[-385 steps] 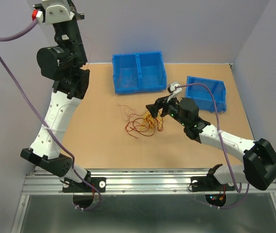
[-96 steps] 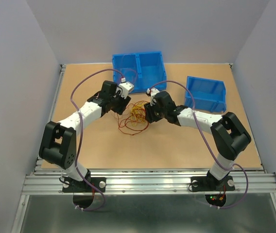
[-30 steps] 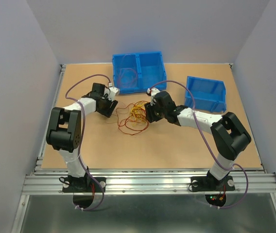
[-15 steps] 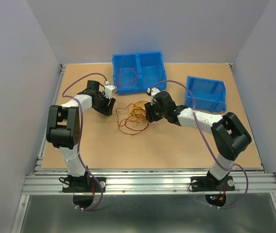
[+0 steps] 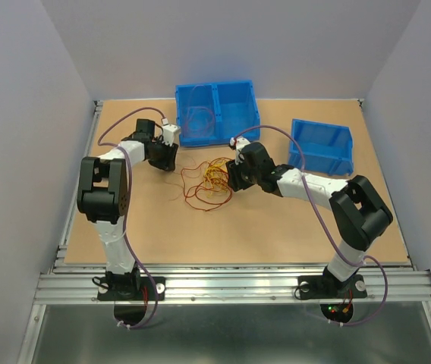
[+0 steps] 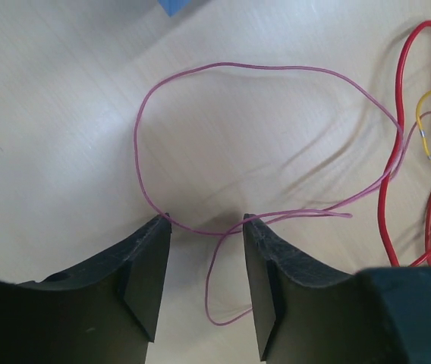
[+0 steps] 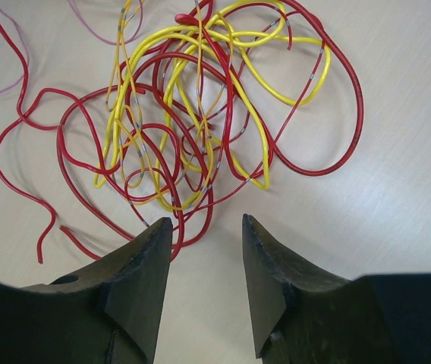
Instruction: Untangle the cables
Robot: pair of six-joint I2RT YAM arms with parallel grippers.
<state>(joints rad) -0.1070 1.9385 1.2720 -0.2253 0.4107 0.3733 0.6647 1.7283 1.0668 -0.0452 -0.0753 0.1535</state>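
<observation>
The cables (image 5: 212, 180) lie as a red and yellow tangle (image 7: 193, 114) on the table's middle. A thin pink wire (image 6: 261, 66) loops out from the tangle's left side, beside a red strand (image 6: 382, 205). My left gripper (image 6: 205, 218) is low over the table at the tangle's left (image 5: 167, 155). Its jaws are open, and the pink wire crosses between its fingertips, touching them but not clamped. My right gripper (image 7: 206, 220) is open at the tangle's right edge (image 5: 229, 176). Bare table shows between its fingers, and a red loop runs by its left finger.
A blue two-compartment bin (image 5: 214, 85) stands at the back, with a thin wire loop in its left compartment. A single blue bin (image 5: 320, 123) sits at the back right. The arms' thick mauve cables arch over both forearms.
My left arm has come down from high at the back left to low over the table at the tangle's left, and its jaws have opened. The right arm has come down lower, and the tangle has shifted a little to the left.
</observation>
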